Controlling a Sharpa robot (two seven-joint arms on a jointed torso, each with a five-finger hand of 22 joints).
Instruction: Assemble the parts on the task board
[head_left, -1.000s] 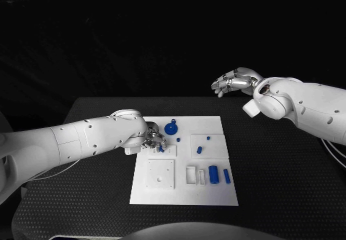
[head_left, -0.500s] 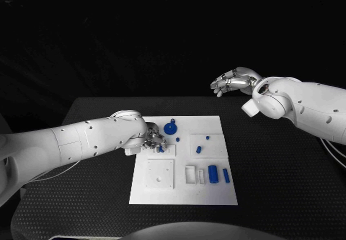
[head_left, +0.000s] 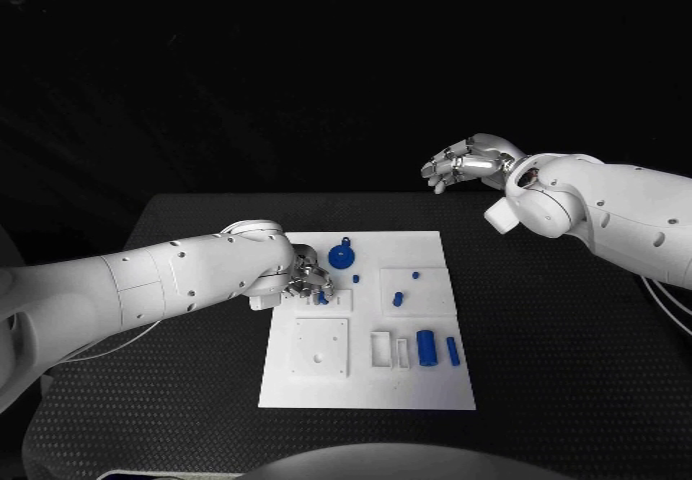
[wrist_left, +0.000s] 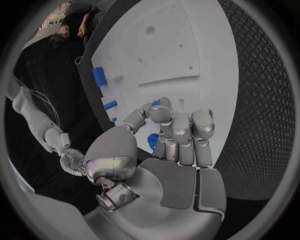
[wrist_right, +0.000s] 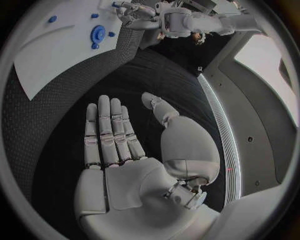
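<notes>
Almost no change is seen across the head views. The left hand (head_left: 306, 281), at the left centre of the frame over the task board's (head_left: 433, 390) upper left corner, is found marginally shifted, its fingers (head_left: 323, 290) closed about a small blue part (head_left: 320, 297). No part on the board has been displaced.

Black textured table (head_left: 562, 340), unlit black room behind, no walls discernible

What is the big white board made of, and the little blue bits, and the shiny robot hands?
The task board looks like matte white plastic: flat, even, no glare. The blue parts, like the round one, look like smooth moulded plastic. The left hand and right hand look like brushed metal, though silver-coated plastic is possible.
</notes>
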